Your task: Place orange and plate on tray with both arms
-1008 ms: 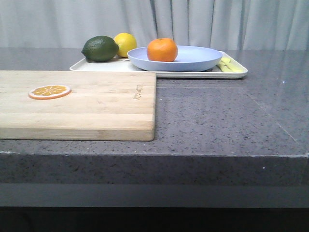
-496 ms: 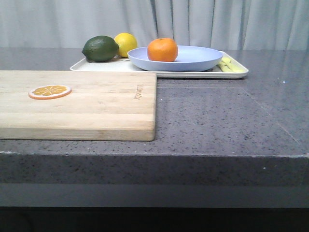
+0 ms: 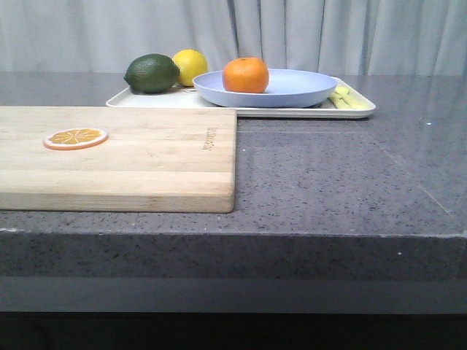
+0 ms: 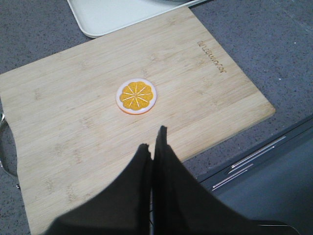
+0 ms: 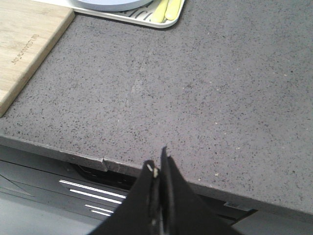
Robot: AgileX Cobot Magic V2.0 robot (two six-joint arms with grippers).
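Note:
The orange [image 3: 245, 75] sits in the pale lavender-blue plate [image 3: 292, 89], which rests on the cream-white tray [image 3: 357, 111] at the back of the counter. A corner of the tray [image 4: 105, 17] shows in the left wrist view; the plate's edge [image 5: 110, 5] and the tray's corner [image 5: 146, 18] show in the right wrist view. My left gripper [image 4: 152, 142] is shut and empty above the near edge of the wooden cutting board [image 4: 88, 117]. My right gripper [image 5: 159, 159] is shut and empty over the counter's front edge. Neither gripper shows in the front view.
A green avocado-like fruit [image 3: 152, 74] and a yellow lemon [image 3: 191, 65] sit at the tray's left end. A flat orange slice [image 3: 75, 138] lies on the cutting board [image 3: 146, 157]; it also shows in the left wrist view [image 4: 137, 96]. Grey stone counter [image 3: 343, 175].

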